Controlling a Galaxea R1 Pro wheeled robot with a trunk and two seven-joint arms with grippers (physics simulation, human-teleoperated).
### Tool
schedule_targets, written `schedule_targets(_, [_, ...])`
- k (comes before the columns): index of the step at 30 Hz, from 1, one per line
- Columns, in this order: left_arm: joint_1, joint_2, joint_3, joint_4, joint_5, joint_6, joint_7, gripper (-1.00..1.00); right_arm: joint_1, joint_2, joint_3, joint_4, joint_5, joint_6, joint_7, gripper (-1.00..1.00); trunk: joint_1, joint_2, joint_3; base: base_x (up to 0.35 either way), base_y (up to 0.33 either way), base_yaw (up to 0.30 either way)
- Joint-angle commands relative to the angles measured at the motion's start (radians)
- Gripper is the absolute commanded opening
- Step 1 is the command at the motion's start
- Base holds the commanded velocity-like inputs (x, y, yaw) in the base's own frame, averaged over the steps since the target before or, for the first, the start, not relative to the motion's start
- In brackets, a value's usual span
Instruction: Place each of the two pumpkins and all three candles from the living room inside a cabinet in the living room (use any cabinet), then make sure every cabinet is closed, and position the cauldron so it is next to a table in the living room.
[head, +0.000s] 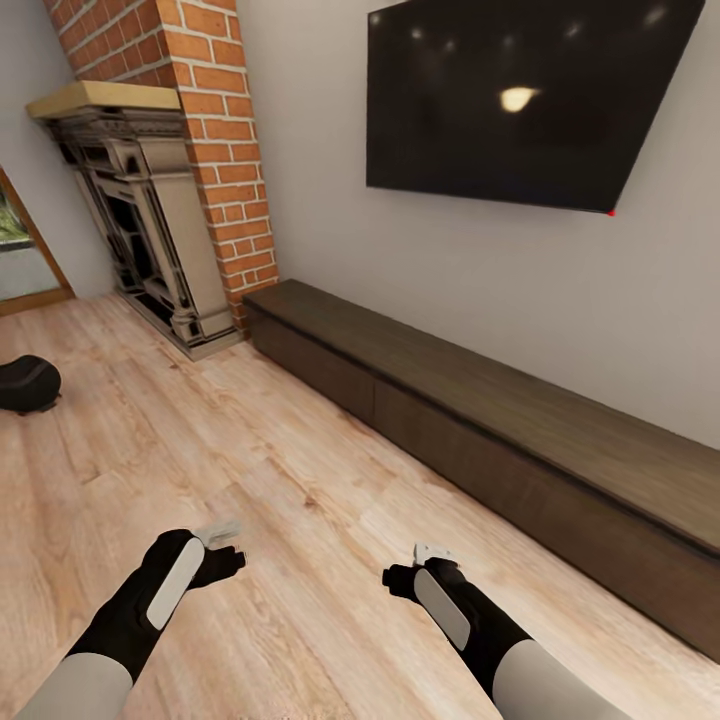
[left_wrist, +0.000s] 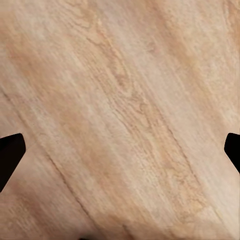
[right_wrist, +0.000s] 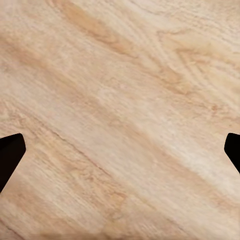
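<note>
The long, low dark brown cabinet (head: 470, 420) runs along the wall from the centre to the right edge, and its flat fronts look shut. The black round cauldron (head: 26, 383) sits on the floor at the far left edge, partly cut off. My left gripper (head: 222, 550) and right gripper (head: 415, 565) hang low over the wood floor, well short of the cabinet. In each wrist view the dark fingertips (left_wrist: 11, 155) (right_wrist: 11, 155) stand wide apart with bare floorboards between them. Both are open and hold nothing. The pumpkins and candles are out of view.
A brick chimney with a stone fireplace (head: 150, 220) stands at the back left, just beyond the cabinet's far end. A large dark TV (head: 520, 95) hangs on the wall above the cabinet. Light wood floor (head: 250, 450) stretches between me, the cauldron and the cabinet.
</note>
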Motion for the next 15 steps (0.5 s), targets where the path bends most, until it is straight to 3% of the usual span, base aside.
schedule_targets(1, [-0.001, 0.001, -0.004, 0.000, 0.010, 0.002, 0.010, 1.00, -0.001, -0.001, 0.004, -0.001, -0.009, 0.001, -0.008, 1.00, 0.000, 0.000, -0.002, 0.000, 0.000, 0.238])
schedule_targets(15, [-0.001, 0.002, -0.004, -0.001, 0.010, 0.002, 0.010, 1.00, -0.001, -0.001, 0.004, 0.002, -0.009, -0.003, -0.003, 1.00, 0.000, 0.000, -0.014, 0.000, 0.000, 0.238])
